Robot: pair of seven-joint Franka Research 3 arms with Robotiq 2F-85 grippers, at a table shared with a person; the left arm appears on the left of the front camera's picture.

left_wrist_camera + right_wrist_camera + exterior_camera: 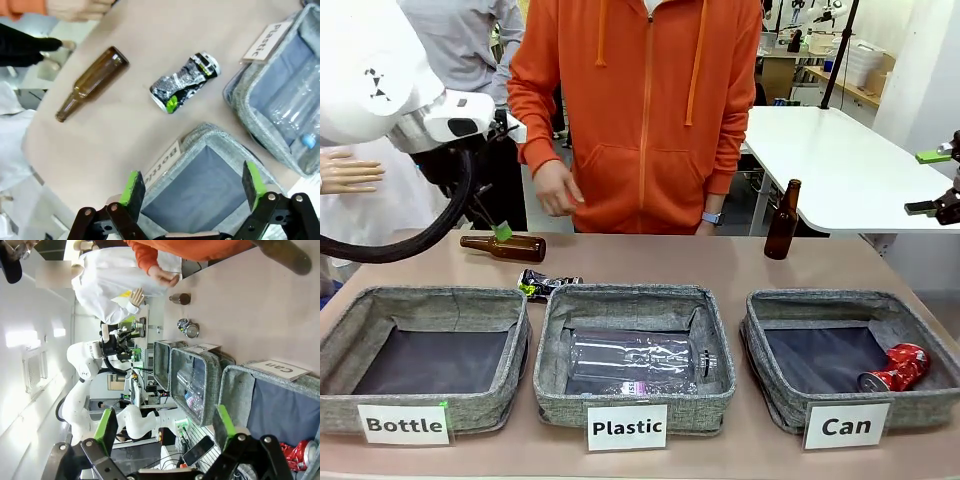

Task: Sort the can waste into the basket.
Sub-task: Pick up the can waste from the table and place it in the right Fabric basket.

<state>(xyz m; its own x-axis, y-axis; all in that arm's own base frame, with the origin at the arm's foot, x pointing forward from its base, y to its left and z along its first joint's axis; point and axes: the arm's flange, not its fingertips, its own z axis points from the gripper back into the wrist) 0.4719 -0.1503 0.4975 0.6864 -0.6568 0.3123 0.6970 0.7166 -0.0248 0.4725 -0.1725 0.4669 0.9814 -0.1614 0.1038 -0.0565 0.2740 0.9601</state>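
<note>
A crushed red can [895, 368] lies in the right corner of the grey "Can" basket [775, 395]; it also appears in the right wrist view as the red can [300, 455] inside that basket [235, 390]. A crushed black and silver can [545, 284] lies on the table behind the gap between the "Bottle" and "Plastic" baskets. My left gripper [192, 187] hangs open above the "Bottle" basket [200, 185], short of the black can [185, 82]. At the far right edge, beyond the table's end, my right gripper [926, 182] stands open and holds nothing.
One brown bottle [505, 246] lies on its side at the back left; another [782, 220] stands upright at the back right. A clear plastic bottle [640, 360] lies in the "Plastic" basket [550, 390]. A person in an orange hoodie stands across the table, one hand [555, 190] hanging near the lying bottle.
</note>
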